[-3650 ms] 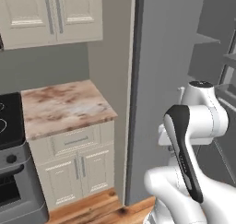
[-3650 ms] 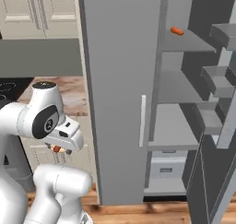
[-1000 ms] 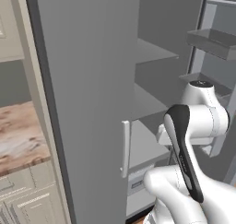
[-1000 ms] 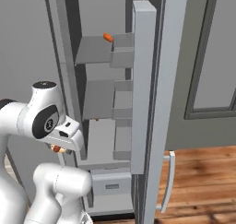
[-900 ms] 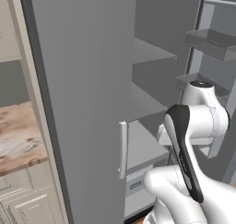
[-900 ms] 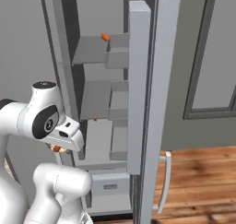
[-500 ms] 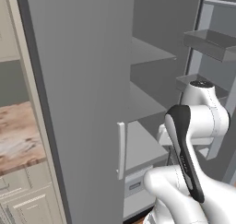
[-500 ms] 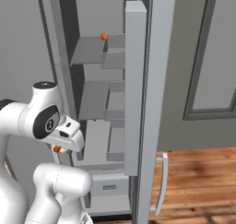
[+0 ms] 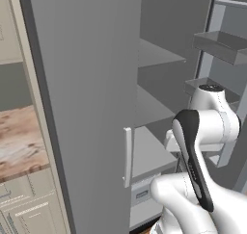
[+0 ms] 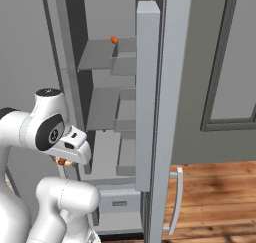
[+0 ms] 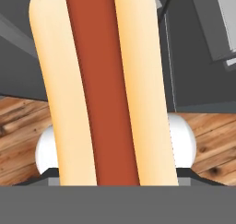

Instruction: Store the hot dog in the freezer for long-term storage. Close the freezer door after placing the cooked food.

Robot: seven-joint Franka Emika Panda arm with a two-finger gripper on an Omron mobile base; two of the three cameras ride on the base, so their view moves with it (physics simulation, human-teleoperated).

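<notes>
The hot dog, a tan bun with a reddish-brown sausage down its middle, stands close up in the hand view, and my gripper is shut on it. In the right base view its end peeks out under my folded hand, low and to the left of the freezer. The freezer stands open, with grey shelves inside. The freezer door is swung out to the right, seen edge-on, with shelf bins and a pale handle; its bins also show in the left base view.
The plain grey door with its handle is closed on the left. A tiny round orange item sits on the upper freezer shelf. A marble counter over cream cupboards lies far left. A drawer sits at the freezer's bottom, above wood floor.
The whole picture has shifted: the base has moved, the counter slid off left and the freezer opening came nearer. The arm keeps its folded pose with the hot dog held.
</notes>
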